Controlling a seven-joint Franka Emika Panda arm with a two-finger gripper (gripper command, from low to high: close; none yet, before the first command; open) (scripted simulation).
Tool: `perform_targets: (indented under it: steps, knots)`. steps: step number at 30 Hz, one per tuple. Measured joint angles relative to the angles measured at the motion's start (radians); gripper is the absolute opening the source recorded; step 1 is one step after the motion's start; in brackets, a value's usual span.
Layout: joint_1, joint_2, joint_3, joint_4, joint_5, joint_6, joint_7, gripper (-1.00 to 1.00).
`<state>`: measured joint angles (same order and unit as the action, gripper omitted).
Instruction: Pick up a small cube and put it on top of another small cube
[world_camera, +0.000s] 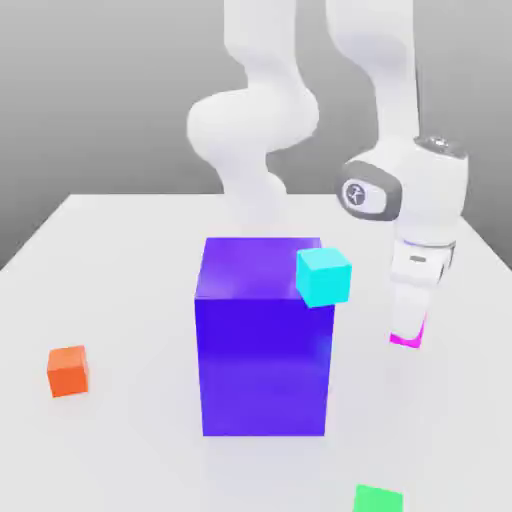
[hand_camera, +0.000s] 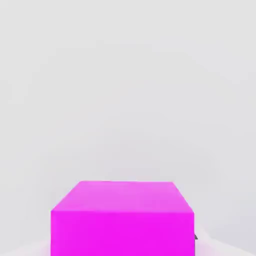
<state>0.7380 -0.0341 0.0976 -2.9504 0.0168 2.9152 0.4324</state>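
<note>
Claw pinching the cube, ready to carry

Gripper (world_camera: 409, 335) clamps the small plain magenta cube (world_camera: 408, 338) beside the big blue-purple block (world_camera: 262, 340); lift it clear, then centre over the small bright green cube (world_camera: 378, 499) near the table's front edge.

The table (world_camera: 120, 260) looks like a smooth, matt white sheet, though faintly glossy near the big blue-purple block (world_camera: 262, 340), where a soft reflection shows beneath it; that block has a slick, plastic-like finish with pale sheen on its front face; the cyan cube (world_camera: 324, 276) looks smooth and evenly matt; the orange cube (world_camera: 68, 370) likewise plain and matt; the green cube (world_camera: 378, 498) smooth, without texture; the magenta cube (hand_camera: 122, 220) is flat, untextured and saturated, with no highlights; the arm (world_camera: 262, 120) looks like smooth white moulded plastic with a satin sheen; its wrist collar (world_camera: 375, 195) is matt grey.
</note>
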Motion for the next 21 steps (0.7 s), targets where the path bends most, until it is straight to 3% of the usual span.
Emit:
perform_targets:
  steps: [7,19,21]
  knots:
    - [-0.143,0.096,-0.066,0.227,0.084,-0.147,-0.286,-1.00]
    - [-0.366,0.288,-0.197,0.656,0.042,-0.376,-0.683,-1.00]
    - [-0.384,0.342,-0.198,0.685,0.044,-0.347,-0.711,-1.00]
